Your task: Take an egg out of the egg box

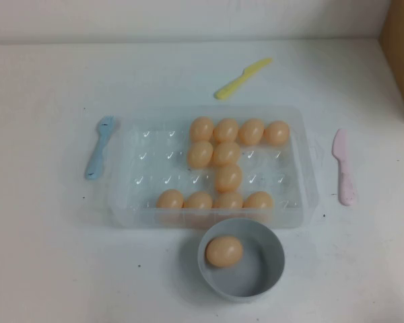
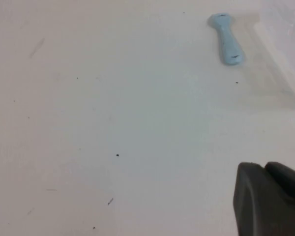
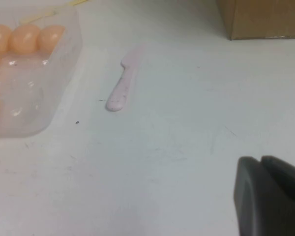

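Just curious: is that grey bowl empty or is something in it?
Not empty: one egg lies inside the bowl. Both grippers are parked off to the sides.

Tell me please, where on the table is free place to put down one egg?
Bare table lies left of the grey bowl, below the blue fork. Another patch lies right of the bowl, below the pink knife. The egg box holds eggs in both halves; its leftmost cells are free. The left hand and right hand hover over bare table.
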Controlling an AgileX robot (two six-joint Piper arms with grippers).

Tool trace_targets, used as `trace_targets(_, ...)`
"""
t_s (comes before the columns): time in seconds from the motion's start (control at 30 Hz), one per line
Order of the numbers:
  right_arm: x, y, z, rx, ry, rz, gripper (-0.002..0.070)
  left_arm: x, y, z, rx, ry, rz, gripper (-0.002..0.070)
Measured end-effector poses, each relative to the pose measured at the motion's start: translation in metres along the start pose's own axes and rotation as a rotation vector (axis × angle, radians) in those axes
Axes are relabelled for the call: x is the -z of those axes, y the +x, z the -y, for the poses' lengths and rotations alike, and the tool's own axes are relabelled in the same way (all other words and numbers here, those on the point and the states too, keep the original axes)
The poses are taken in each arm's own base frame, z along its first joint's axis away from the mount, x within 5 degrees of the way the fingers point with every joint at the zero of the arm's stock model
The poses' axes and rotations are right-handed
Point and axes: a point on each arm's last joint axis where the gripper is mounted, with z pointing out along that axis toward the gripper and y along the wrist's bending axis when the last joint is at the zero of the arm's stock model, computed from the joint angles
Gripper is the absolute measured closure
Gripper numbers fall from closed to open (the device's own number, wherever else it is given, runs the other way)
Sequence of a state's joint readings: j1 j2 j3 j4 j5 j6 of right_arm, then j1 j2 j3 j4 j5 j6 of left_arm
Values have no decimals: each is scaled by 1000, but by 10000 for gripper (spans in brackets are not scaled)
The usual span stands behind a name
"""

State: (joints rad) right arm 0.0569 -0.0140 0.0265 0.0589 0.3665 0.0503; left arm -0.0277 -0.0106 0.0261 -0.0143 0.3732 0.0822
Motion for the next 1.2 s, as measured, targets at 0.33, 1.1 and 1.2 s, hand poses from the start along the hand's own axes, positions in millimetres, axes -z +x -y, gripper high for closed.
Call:
trace_targets(0.33, 0, 0, 0, 0, 0, 0, 694, 0, 0, 0, 0, 0, 0, 678)
trace_targets(1.1, 0, 0, 0, -12, -5, 0, 694, 0, 0, 0, 0, 0, 0, 678)
trace_targets(1.2, 0, 0, -2, -60, -23, -1, 694, 0, 0, 0, 0, 0, 0, 678)
